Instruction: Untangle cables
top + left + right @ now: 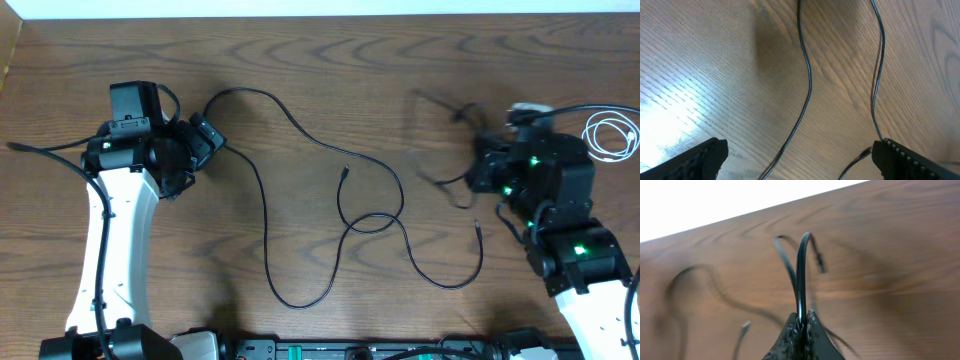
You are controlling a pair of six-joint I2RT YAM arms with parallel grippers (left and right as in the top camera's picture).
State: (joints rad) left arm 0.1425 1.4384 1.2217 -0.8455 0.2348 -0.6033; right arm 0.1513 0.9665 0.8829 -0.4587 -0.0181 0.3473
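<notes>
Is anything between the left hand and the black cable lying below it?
Nothing visible. The left hand is open well above the table, and the black cable lies uncovered directly beneath it.

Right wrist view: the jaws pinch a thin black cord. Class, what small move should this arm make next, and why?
Probably lift the thin black cord and draw it away from the long looping black cable mid-table: the right gripper has its jaws shut on a bend of it, with slack strands trailing.
</notes>
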